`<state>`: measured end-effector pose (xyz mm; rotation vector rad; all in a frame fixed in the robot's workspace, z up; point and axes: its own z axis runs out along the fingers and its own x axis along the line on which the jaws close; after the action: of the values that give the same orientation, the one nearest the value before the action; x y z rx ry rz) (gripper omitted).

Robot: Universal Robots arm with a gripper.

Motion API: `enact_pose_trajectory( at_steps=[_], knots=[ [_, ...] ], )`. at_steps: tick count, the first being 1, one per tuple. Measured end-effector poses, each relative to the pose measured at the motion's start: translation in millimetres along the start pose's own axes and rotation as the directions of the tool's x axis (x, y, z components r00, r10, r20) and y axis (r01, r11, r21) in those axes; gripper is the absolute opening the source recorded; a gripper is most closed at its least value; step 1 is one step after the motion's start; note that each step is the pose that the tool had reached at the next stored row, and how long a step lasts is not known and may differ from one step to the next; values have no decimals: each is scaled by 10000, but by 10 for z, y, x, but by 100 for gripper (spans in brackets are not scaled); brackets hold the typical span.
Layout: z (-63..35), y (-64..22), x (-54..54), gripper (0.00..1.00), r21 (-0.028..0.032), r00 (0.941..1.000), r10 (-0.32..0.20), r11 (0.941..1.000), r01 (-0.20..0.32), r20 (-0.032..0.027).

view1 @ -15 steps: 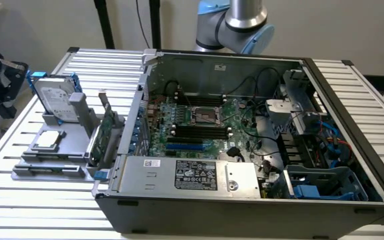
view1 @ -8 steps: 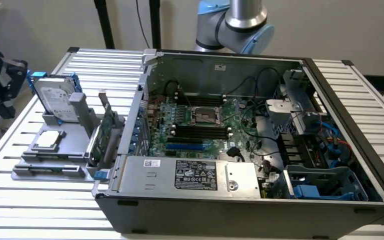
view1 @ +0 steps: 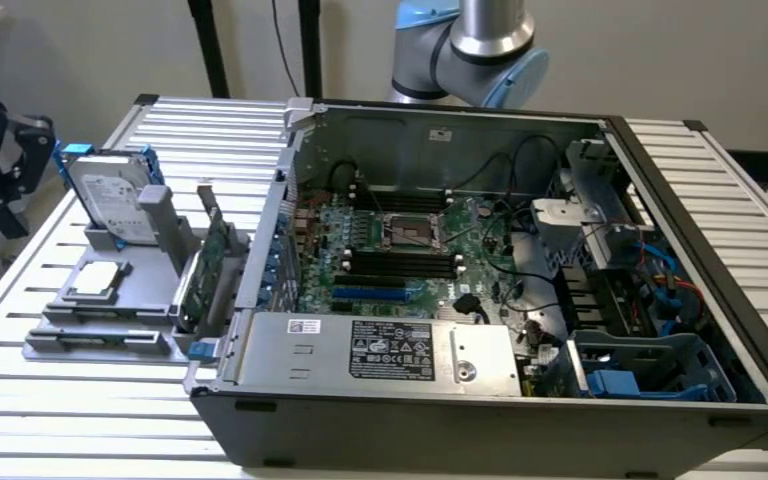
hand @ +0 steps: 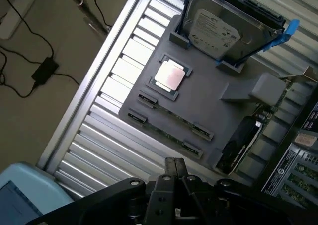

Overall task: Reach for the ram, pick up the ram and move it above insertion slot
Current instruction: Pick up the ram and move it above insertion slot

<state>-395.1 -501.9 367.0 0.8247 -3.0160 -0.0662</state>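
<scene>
Poised over the slatted table (hand: 107,135): gripper (hand: 175,173), nothing seen in its hold; closed. Just beyond, on the grey holder (hand: 208,106): the ram (hand: 166,134), apparently standing on edge in the nearer slot between end clips, not yet touched. Further out, a processor chip (hand: 170,76) and a hard drive (hand: 218,29). Probably light, stiff, thin and fragile. Best pinched across the flat faces near mid-length, clear of the contacts. Well apart, toward the exterior view's right, the open computer case (view1: 491,300).
</scene>
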Motion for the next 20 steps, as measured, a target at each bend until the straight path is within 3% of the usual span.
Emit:
enact_pose_trajectory(
  at_steps=[5, 10, 15, 20],
  knots=[
    [2, 0, 0, 11, 1, 9958, -913, 9958, 913, -41],
    [4, 0, 0, 11, -3, 9835, -1807, 9835, 1807, -82],
    [7, -1, 0, 11, -10, 9630, -2693, 9630, 2693, -121],
    [11, 0, 0, 11, -20, 9345, -3556, 9346, 3556, -160]
  ],
)
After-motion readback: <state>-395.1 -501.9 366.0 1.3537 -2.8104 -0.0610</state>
